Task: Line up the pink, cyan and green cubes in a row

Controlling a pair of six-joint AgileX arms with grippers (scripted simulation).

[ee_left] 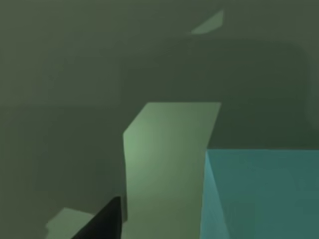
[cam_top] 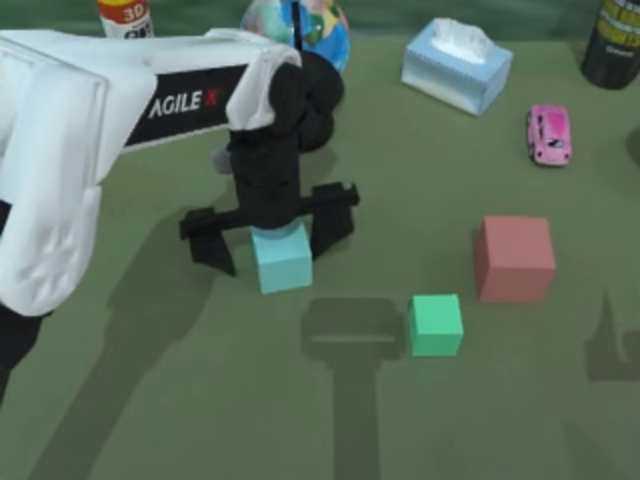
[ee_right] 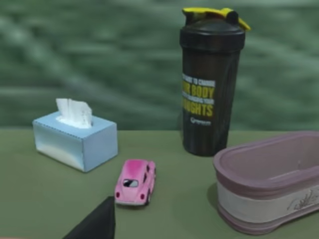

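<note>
A green counter (cam_top: 150, 400) is filling the top view, seen from above. The white left arm of the AgileX pair is reaching in from the upper left of the frame toward the centre. Its black left end effector (cam_top: 270, 240) is hanging over the cyan cube (cam_top: 283, 258), with its two fingers spread apart, one on each side of the cube and not closing on it. The left wrist view is showing one cyan face very close beside bare counter, with a black fingertip at the bottom edge.

The pink cube (cam_top: 514, 258), the largest of the three, is sitting at the right of centre. The cyan cube, mid-sized, is sitting left of centre, well apart from the pink one. The green cube (cam_top: 435, 324), the smallest, is lying between them but lower in the frame, just beside the pink cube's lower left corner.

The row looks not yet made: the three cubes are forming a shallow bend, not a straight line, and the cyan one looks like the step in hand.

The right arm is out of the top view. The right end effector (ee_right: 94, 224) is showing only as a dark tip at the bottom of the right wrist view, and whether it is apart or together cannot be told.
</note>
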